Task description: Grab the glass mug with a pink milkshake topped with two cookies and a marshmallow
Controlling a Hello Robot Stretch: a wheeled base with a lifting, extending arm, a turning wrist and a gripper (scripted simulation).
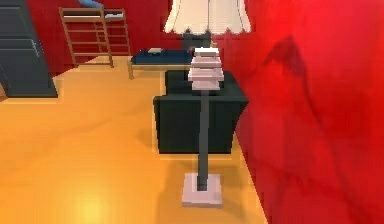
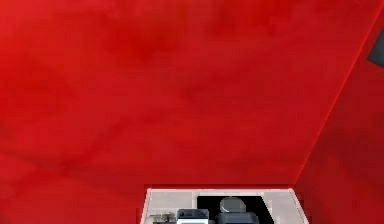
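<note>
Facing a red wall [image 2: 150,90], pale counter [image 2: 280,200] at the arm side view's bottom edge carrying dark blobs [image 2: 232,207], mug's look and place impossible to tell, end effector's state likewise, dark cabinet [image 1: 178,120] behind a lamp [image 1: 203,140]

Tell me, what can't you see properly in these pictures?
Forward view: the pale striped stack on the lamp's pole is too small to name.
Forward view: the white scalloped lampshade is cut off by the top edge.
Arm side view: the small dark things on the white-rimmed grey tabletop are too small, and the bottom edge cuts them off.
</note>
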